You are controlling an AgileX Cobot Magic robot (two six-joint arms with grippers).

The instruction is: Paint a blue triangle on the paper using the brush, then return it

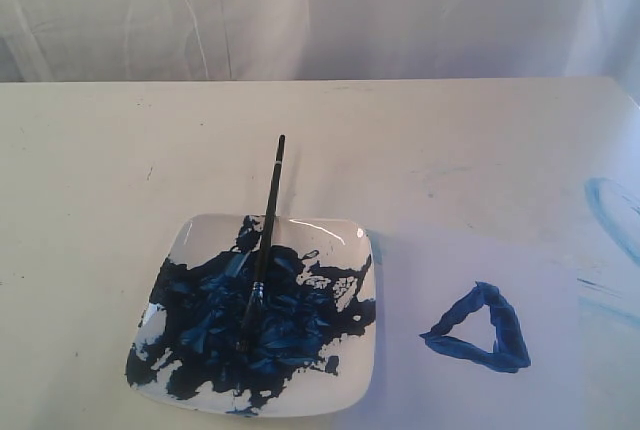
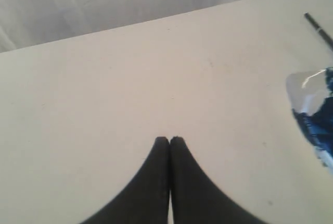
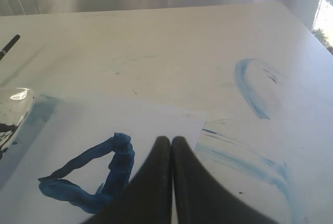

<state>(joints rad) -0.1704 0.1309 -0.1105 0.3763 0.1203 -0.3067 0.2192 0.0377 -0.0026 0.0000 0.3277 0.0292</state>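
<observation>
Right wrist view: right gripper has its jaws pressed together with nothing between them, above the paper and close beside the triangle, which is a closed, thick blue outline. Beyond the paper, a corner of the dish and the tip of the brush handle show at the frame's edge. The left gripper is likewise shut and empty over bare table, with the dish off to one side of it. In the exterior view the brush lies in the dish, bristles down in the paint. Its long axis runs toward the far table edge and the handle overhangs the far rim. The dish sits left of the paper, so the left arm is judged nearer to the brush. Faint blue smears mark the table beyond the paper. Judgement: both steps appear done, and no grasp seems called for.
</observation>
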